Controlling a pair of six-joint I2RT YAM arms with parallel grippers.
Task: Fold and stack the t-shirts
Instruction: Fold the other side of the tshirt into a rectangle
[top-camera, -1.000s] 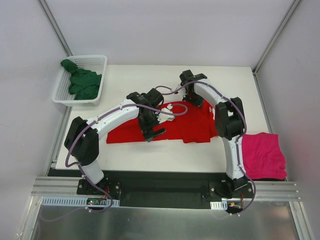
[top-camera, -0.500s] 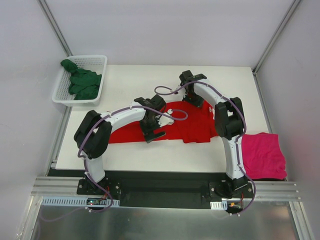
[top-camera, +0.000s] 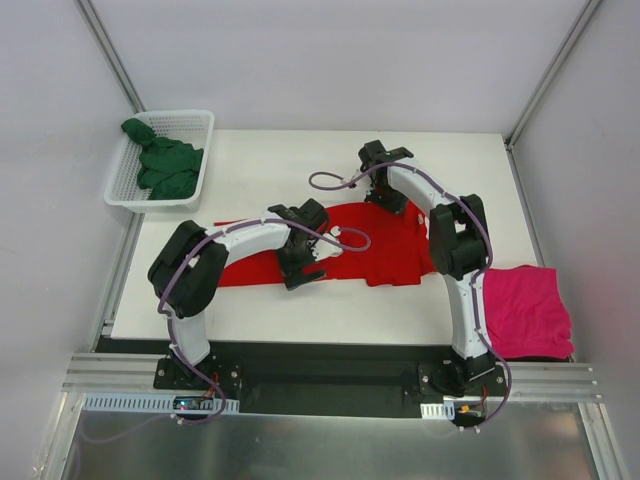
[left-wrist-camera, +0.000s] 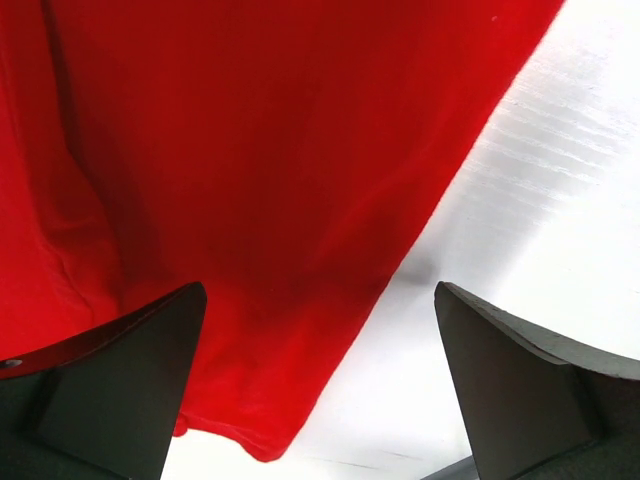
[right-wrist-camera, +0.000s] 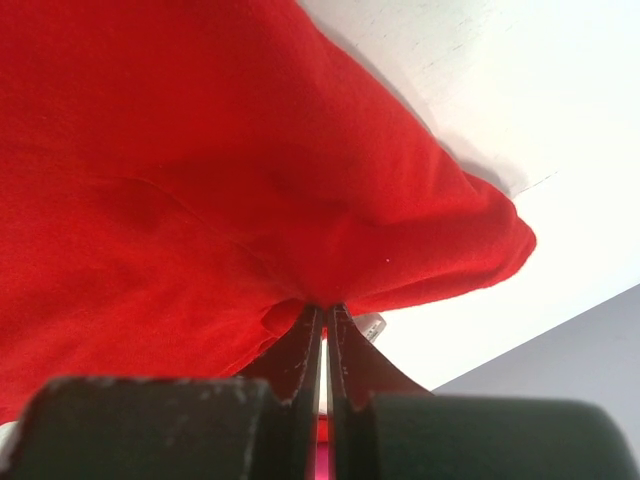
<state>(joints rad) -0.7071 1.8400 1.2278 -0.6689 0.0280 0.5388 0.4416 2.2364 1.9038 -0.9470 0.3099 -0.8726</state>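
"Red cloth in the middle, then. Where exactly does the red t-shirt (top-camera: 390, 248) lie?" Ana asks.

"Spread across the centre of the table (top-camera: 470, 170), rumpled and only partly flat, between the 2 arms," says Ben. "The magenta-pink t-shirt (top-camera: 525, 312) sits at the near right corner of the table, looking already folded into a rough square. The dark green t-shirt (top-camera: 165, 168) is crumpled inside the white basket (top-camera: 196, 117) at the far left."

"So which step is this?"

"I'd judge it the fold of the red one, shirt 2 of 3, with the green one untouched. The right gripper (right-wrist-camera: 322, 312) is pinched tight on a bunch of red fabric along the shirt's far edge. Its wrist view shows cloth gathered right into the closed jaws. The left gripper (left-wrist-camera: 315, 300) stands fully spread with nothing in it, low over the near hem. Its wrist view shows the red edge running diagonally between the 2 jaws, bare table on 1 side."

"What does the next move ask for?"

"Probably the left gripper has to sink until 1 jaw slides under that hem, then close on it. It should catch every layer there, since a thin pinch could slip. After that both arms would need to lift and carry together, or the cloth will drag and wrinkle."
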